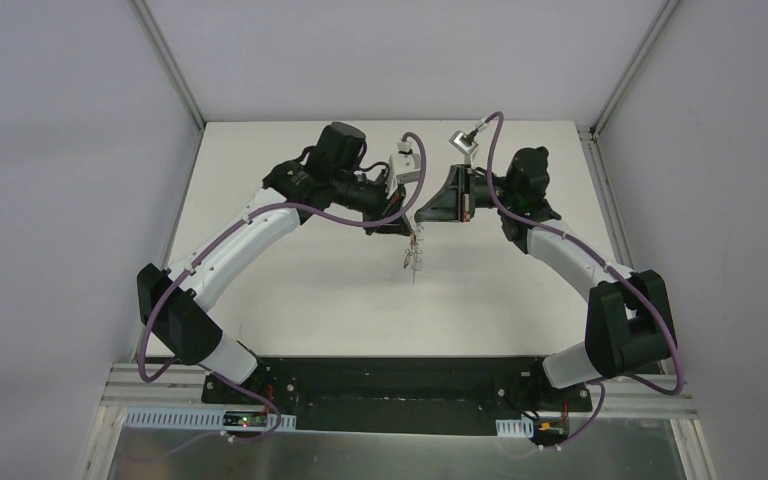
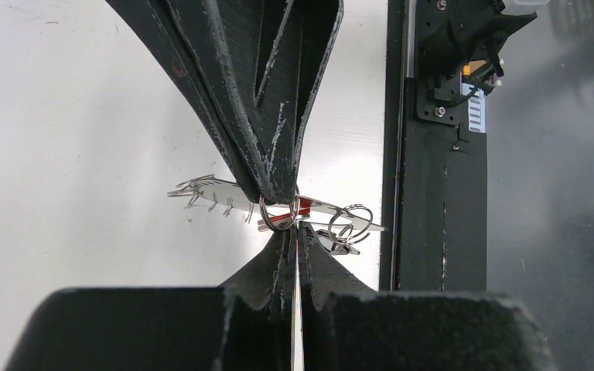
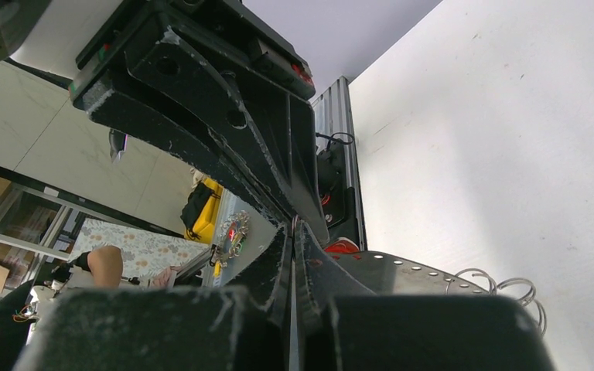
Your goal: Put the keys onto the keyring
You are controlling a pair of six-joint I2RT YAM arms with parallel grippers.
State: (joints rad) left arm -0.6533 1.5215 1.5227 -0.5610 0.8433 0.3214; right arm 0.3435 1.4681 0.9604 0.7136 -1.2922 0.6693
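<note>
Both arms meet tip to tip above the table (image 1: pixel 310 300). The right gripper (image 3: pixel 294 230) is pinched tight on the keyring (image 2: pixel 209 188), holding the band edge-on in mid-air. The left gripper (image 2: pixel 294 232) is clamped narrow too, and looks to be nipping the red key (image 2: pixel 282 222) right against the band. The wire loops (image 2: pixel 352 220) dangle off to one side. The trick now, I reckon: keep the band dead steady, feed the key's hole onto one loop, small twists, no yanking.
</note>
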